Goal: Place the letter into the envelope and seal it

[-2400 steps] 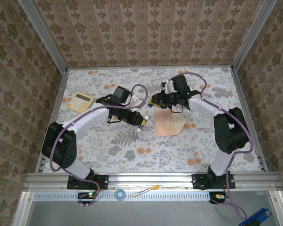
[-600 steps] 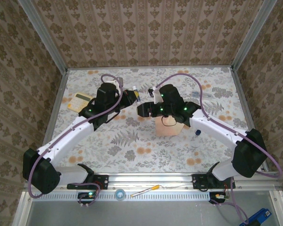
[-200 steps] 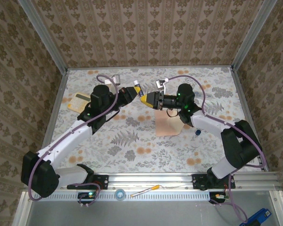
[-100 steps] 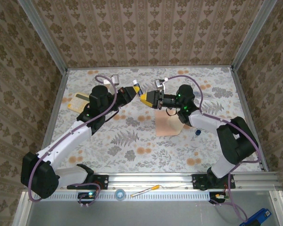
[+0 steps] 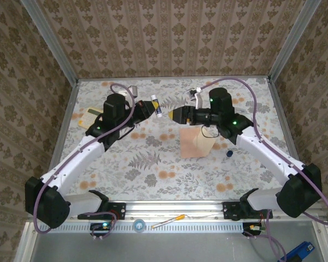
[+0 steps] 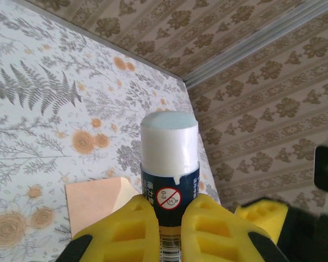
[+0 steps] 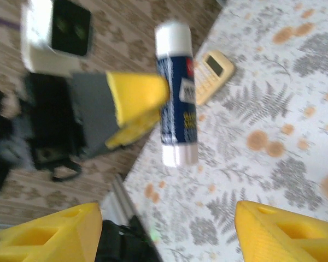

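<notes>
Just now, the envelope (image 5: 195, 144) lay flat near the middle of the table (image 5: 153, 174). Above it, my right gripper (image 5: 176, 114) had let go of the glue stick (image 5: 157, 107) and backed off, jaws wide. My left gripper (image 6: 168, 206) clamped the stick, so gluing the flap probably came next.

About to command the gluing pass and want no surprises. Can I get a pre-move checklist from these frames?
1. Left gripper shut on the blue-labelled white glue stick: ok.
2. Stick's white tip exposed, with what looks like its small dark blue cap lying on the floral table: ok.
3. Right gripper open, apart from the stick: ok.
4. Salmon-pink paper envelope flat on the table between the arms: ok.
5. Letter inside that envelope: cannot tell.
</notes>
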Tool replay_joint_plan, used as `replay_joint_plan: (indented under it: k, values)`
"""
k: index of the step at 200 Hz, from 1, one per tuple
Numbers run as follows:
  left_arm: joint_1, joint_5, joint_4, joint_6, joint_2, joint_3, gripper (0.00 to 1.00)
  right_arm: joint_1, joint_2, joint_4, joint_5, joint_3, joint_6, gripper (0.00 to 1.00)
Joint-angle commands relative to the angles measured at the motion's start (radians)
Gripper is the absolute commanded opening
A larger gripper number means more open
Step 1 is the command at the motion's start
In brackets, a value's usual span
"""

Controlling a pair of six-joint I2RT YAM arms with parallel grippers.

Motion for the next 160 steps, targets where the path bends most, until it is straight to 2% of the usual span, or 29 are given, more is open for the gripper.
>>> replay_joint_plan:
  k: [1, 18, 45, 102, 160]
  values:
    - [-0.032, -0.069, -0.106, 0.076, 0.021, 0.081, 0.08, 0.075, 0.036, -0.248, 0.203, 0.08, -0.158, 0.67]
    - [-0.061, -0.098, -0.139, 0.092, 0.038, 0.114, 0.08, 0.116, 0.059, -0.264, 0.272, 0.112, -0.175, 0.67]
    - [-0.09, -0.111, -0.139, 0.094, 0.045, 0.125, 0.08, 0.157, 0.11, -0.245, 0.312, 0.142, -0.181, 0.66]
    - [-0.097, -0.093, -0.105, 0.058, 0.029, 0.089, 0.08, 0.169, 0.146, -0.193, 0.32, 0.158, -0.176, 0.61]
    - [-0.1, -0.079, -0.076, 0.035, 0.019, 0.066, 0.08, 0.169, 0.171, -0.153, 0.3, 0.162, -0.169, 0.49]
